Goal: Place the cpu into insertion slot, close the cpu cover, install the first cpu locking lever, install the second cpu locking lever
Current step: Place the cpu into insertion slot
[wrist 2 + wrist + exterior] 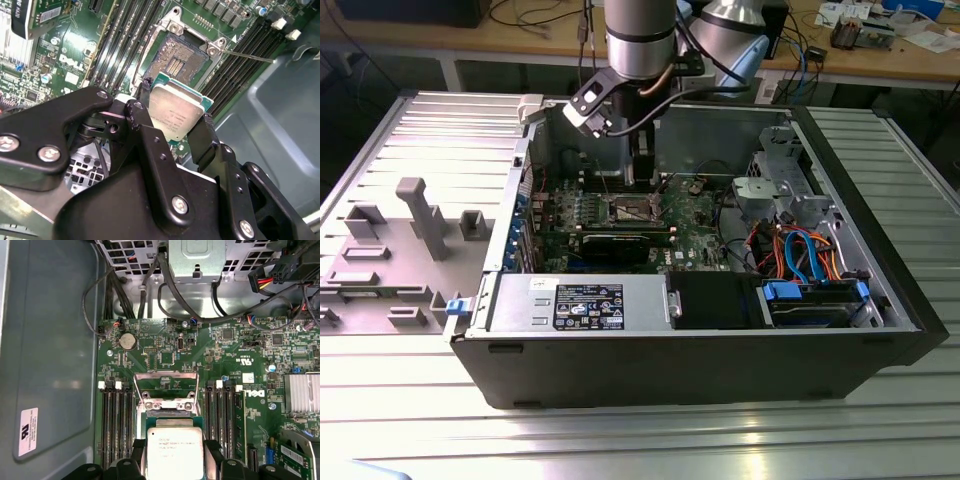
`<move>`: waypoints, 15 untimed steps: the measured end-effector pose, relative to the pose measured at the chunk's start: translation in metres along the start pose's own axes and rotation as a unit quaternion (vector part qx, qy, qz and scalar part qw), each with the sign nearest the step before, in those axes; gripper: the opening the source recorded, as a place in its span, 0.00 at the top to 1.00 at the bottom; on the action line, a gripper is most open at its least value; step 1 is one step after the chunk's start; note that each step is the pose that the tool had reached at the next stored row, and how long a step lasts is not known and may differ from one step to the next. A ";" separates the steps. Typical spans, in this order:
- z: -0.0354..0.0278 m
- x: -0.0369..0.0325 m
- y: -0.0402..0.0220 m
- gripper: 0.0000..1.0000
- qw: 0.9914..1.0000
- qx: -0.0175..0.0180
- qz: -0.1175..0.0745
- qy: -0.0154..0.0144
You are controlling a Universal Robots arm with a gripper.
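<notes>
Upright arm [640, 40], jaws gripping-tight

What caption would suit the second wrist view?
The gripper holds the cpu close to the uncovered insertion slot on the green board.

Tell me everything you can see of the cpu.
The cpu is a small flat square chip with a silver-grey metal top bearing faint print and a thin green edge around it. The tool grips it by two opposite sides, its black fingers touching it. It is held near the bare insertion slot, not seated.

The pincer's fingers [200, 137] cover two edges of the cpu [175, 112].
</notes>
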State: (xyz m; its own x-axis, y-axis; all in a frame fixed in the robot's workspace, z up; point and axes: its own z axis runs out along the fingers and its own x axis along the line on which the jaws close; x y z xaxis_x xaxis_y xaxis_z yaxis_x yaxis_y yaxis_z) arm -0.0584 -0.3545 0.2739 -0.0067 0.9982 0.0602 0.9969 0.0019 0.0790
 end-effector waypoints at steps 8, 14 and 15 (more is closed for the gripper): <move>0.0100 0.0004 -0.0011 0.45 1.000 0.000 0.000 0.000; 0.0110 0.0003 -0.0012 0.45 1.000 0.000 0.000 0.000; 0.0112 0.0003 -0.0012 0.45 1.000 0.000 0.000 0.000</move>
State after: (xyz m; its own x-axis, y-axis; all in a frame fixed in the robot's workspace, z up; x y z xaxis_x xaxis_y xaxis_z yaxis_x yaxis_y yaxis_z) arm -0.0587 -0.3535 0.2628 -0.0066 0.9982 0.0595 0.9969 0.0019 0.0791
